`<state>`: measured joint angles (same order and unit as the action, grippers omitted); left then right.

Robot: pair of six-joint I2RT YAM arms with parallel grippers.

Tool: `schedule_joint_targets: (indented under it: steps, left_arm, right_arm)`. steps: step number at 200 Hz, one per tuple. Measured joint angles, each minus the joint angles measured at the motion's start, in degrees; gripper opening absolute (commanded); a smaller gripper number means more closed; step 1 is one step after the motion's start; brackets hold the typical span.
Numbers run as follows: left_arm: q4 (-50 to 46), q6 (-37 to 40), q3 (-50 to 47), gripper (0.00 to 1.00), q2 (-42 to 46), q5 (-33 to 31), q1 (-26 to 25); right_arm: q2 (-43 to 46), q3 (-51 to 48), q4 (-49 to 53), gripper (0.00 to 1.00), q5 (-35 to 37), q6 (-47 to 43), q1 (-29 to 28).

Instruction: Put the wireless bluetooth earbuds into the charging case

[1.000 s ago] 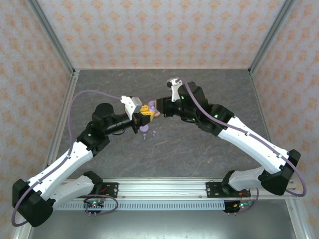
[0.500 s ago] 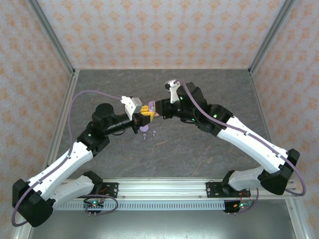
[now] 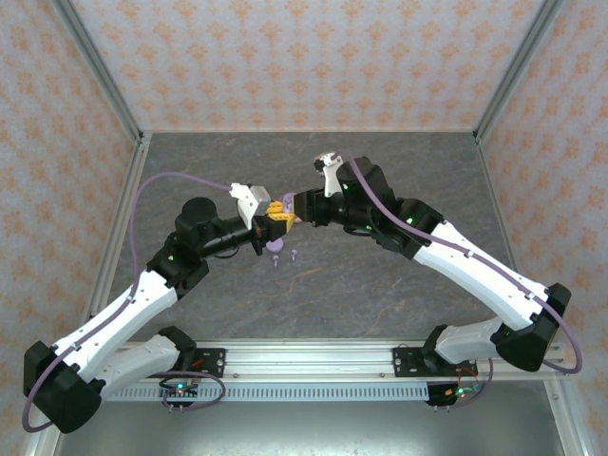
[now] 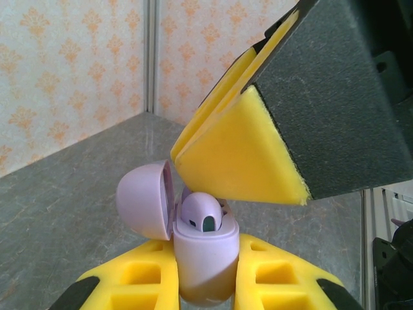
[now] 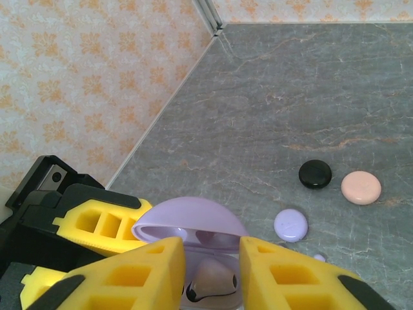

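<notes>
Grey table [image 3: 380,285]; case [image 4: 205,255] tight in left gripper [image 4: 206,287], earbud [image 5: 211,283] inside slightly open right gripper [image 5: 211,252].

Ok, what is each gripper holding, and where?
Left gripper clamps the lilac case by its lower body, lid open. Right gripper straddles the earbud seated in the case; whether it grips cannot be told.
</notes>
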<state>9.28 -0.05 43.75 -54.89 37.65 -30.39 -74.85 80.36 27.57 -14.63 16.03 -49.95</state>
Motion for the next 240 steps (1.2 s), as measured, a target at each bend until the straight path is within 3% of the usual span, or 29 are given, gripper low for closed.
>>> schedule_joint_targets:
  steps: [26, 75, 109, 126, 173, 211, 240]
  left_arm:
    - [0.92, -0.20, -0.22, 0.00, 0.00, 0.02, 0.00]
    - [2.58, -1.14, -0.48, 0.00, 0.00, 0.85, 0.00]
    - [2.99, -1.55, -0.48, 0.00, 0.00, 1.03, 0.00]
    - [2.99, -1.62, -0.48, 0.00, 0.00, 1.38, 0.00]
    - [3.02, -1.68, -0.48, 0.00, 0.00, 3.06, 0.00]
    - [3.08, -1.68, -0.48, 0.00, -0.02, 4.20, -0.39]
    - [3.08, -1.66, -0.46, 0.00, -0.02, 4.76, -0.76]
  right_arm:
    - [0.24, 0.00, 0.00, 0.38, 0.02, 0.17, 0.17]
    - [2.82, 0.02, 0.24, 0.70, -0.94, -2.27, 0.63]
    - [8.26, -2.45, -2.10, 0.95, -7.50, -2.43, 7.52]
    - [10.56, -5.22, -4.52, 0.99, -12.59, -1.99, 10.62]
    - [8.28, -9.25, -10.29, 1.00, -27.54, -0.61, 11.10]
    - [4.79, -9.27, -12.37, 0.99, -33.86, -0.20, 11.10]
    - [3.02, -9.22, -13.49, 0.92, -36.89, 0.00, 11.10]
